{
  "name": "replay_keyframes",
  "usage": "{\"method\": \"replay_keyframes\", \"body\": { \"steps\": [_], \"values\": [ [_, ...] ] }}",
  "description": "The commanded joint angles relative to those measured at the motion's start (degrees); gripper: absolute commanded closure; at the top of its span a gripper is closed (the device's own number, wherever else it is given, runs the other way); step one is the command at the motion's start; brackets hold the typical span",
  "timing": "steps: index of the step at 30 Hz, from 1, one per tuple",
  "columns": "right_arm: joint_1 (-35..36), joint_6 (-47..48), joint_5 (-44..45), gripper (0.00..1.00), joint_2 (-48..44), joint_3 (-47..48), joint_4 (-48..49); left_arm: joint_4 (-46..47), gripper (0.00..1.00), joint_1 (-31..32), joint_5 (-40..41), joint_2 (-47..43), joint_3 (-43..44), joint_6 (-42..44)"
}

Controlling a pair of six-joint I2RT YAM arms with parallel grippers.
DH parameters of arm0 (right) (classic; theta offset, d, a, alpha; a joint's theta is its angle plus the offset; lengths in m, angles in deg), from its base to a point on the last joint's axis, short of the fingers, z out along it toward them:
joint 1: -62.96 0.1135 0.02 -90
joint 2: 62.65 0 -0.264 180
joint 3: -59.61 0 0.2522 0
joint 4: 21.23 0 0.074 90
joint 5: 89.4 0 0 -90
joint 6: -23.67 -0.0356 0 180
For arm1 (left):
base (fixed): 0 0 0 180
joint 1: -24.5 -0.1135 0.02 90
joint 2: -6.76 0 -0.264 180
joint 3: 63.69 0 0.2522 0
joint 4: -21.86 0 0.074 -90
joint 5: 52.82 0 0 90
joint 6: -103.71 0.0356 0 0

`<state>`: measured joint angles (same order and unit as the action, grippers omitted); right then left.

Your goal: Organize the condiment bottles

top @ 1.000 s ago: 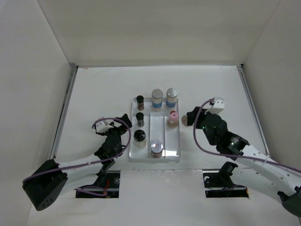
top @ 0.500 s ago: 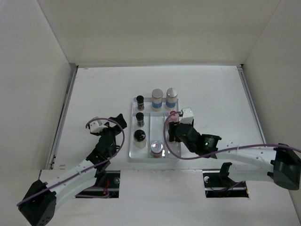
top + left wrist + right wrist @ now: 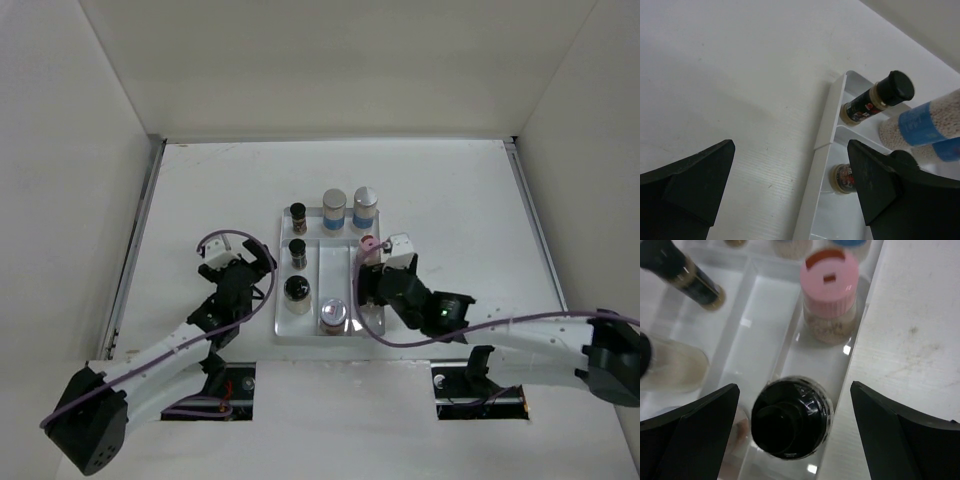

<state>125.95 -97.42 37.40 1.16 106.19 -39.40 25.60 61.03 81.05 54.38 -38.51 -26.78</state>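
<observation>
Your right gripper [image 3: 793, 388] is hanging wide open over the right column of the white tray [image 3: 333, 268] and is gripping nothing. The black-capped bottle [image 3: 791, 425] is standing upright between the fingers, apart from both. A second ago that arm was reaching out to the right of the tray with something brownish at its fingertips. Now it is sitting over the compartment, so the drop is looking done. The bottle is resting just on the near side of the pink-capped jar [image 3: 830, 295], in the same column. Your left gripper [image 3: 791, 147] is also spread open and empty, hovering just left of the tray's left wall, much where it was. Every bottle showing from above is standing inside the tray, so you are probably only needing to lift clear without clipping that cap.
</observation>
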Motion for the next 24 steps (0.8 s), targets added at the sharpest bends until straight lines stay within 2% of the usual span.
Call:
{"method": "replay_keyframes", "body": {
  "steps": [1,4,6,9,11,12,14,15,16,17,19,20,21,24],
  "values": [
    [-4.03,4.97,1.09,0.00,-11.04,2.07,3.70,-6.85,0.00,-1.86,-2.13,-5.85,5.10,-0.73],
    [-12.28,7.18,-1.54,0.00,-18.09,4.27,5.27,-11.76,0.00,-3.18,-2.83,-9.03,7.99,0.23],
    [-20.79,7.36,-4.44,0.00,-19.86,4.62,9.39,-16.07,0.00,-3.62,-3.80,-8.25,11.15,1.46],
    [-34.68,4.74,-9.27,0.00,-17.68,2.44,17.74,-22.13,0.00,-4.23,-6.34,-5.61,15.63,1.82],
    [-41.29,1.58,-13.31,0.01,-13.56,-0.11,23.19,-25.13,0.00,-4.76,-7.92,-4.12,17.58,1.73],
    [-43.75,0.26,-15.33,0.13,-11.10,-1.51,26.00,-26.36,0.00,-5.02,-8.45,-3.50,18.37,1.64],
    [-45.88,-3.34,-16.58,0.48,-7.49,-3.98,29.87,-29.09,0.00,-5.20,-9.16,-3.14,19.95,1.47],
    [-45.80,-5.28,-16.41,0.63,-6.08,-5.21,31.72,-30.40,0.00,-5.29,-9.25,-3.14,20.83,1.47],
    [-45.36,-6.34,-15.80,0.72,-4.50,-6.00,33.57,-31.63,0.00,-5.38,-8.90,-3.40,21.79,1.38],
    [-44.84,-6.78,-15.18,0.77,-3.35,-6.27,34.37,-32.86,0.00,-5.38,-8.64,-3.67,22.67,1.38],
    [-44.48,-6.35,-13.51,0.77,-2.47,-7.24,35.51,-34.98,0.00,-5.55,-7.93,-3.85,24.87,1.38],
    [-44.13,-6.35,-12.81,0.74,-2.29,-7.76,35.87,-36.12,0.00,-5.38,-7.76,-3.85,26.01,1.38],
    [-43.78,-6.35,-12.37,0.66,-1.77,-8.03,36.13,-37.35,0.00,-4.94,-7.67,-3.85,27.07,1.29],
    [-43.69,-6.79,-12.36,0.33,-0.53,-8.38,36.83,-39.46,0.00,-3.01,-7.40,-3.41,29.00,1.29]
  ]
}}
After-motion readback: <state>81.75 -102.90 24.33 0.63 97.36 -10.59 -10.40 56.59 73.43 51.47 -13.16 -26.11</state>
